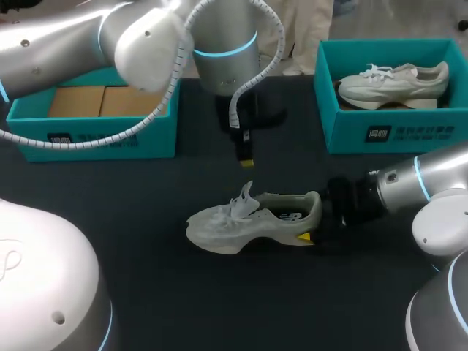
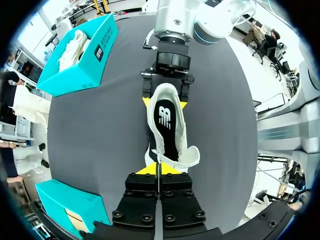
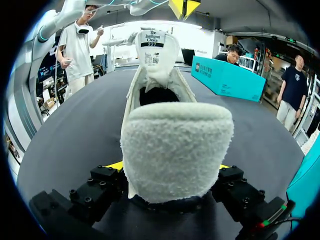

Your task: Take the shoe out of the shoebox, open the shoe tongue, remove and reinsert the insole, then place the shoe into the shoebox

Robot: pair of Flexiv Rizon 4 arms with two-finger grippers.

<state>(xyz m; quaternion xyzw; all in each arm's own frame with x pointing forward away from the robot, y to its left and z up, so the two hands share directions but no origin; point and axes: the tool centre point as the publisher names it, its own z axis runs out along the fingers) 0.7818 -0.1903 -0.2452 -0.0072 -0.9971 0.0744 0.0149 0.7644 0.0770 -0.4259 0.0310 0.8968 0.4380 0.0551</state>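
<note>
The shoe [image 1: 252, 219] stands on its sole in the middle of the dark table [image 1: 146, 248], out of any box. Its toe points to my left and its heel to my right. The right claw [image 1: 311, 228] comes in low from the right and is clamped on the heel of the shoe, one yellow tip pressed on each side of the fuzzy back. The left claw [image 2: 157, 170] hangs just above the shoe, over the tongue [image 3: 154, 42]. Its two yellow tips are pressed together with nothing in them, and there is a small gap between them and the tongue. The tongue stands up, away from the opening. Inside the shoe you can see the dark insole [image 2: 165, 122], lying flat in its place. At the back left of the table sits a blue-green shoebox [image 1: 95, 139] with only brown card showing in it. At the back right sits the other box [image 1: 387, 135], the same colour, and a second shoe [image 1: 395, 82] rests inside it. Both boxes are well apart from the shoe in the middle.
</note>
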